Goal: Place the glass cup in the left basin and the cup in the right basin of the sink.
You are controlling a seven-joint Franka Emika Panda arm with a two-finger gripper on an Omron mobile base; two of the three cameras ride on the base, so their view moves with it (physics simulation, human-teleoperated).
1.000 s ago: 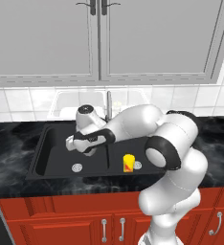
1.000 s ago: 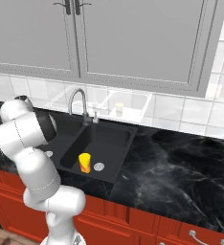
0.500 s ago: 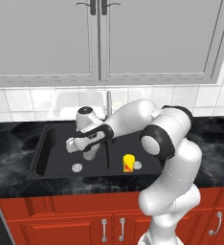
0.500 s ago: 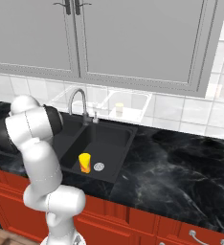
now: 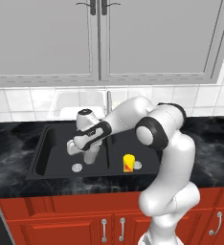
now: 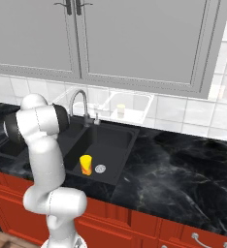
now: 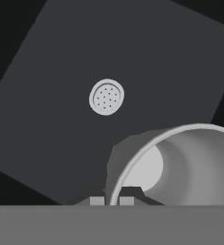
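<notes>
My gripper (image 5: 86, 152) hangs low over the left basin (image 5: 55, 154) of the black sink, shut on the glass cup (image 5: 91, 157). In the hand view the two fingertips pinch the rim of the glass cup (image 7: 181, 160), which tilts with its open mouth facing the camera. Beyond it lie the basin floor and the silver drain (image 7: 106, 96). The yellow cup (image 5: 128, 162) stands upright in the right basin (image 5: 143, 149), beside that basin's drain (image 5: 137, 165). The right base view also shows the cup (image 6: 86, 164) in the right basin (image 6: 113, 143).
A chrome faucet (image 5: 109, 102) rises behind the divider between the basins. A pale reflection of the sink and the yellow cup shows in the shiny back tiles. Black marble counter (image 6: 183, 164) stretches to the right, with grey cabinets overhead.
The hand has sunk a little deeper over the left basin with the glass cup still in it, and the elbow has swung slightly left. The yellow cup has not moved.
</notes>
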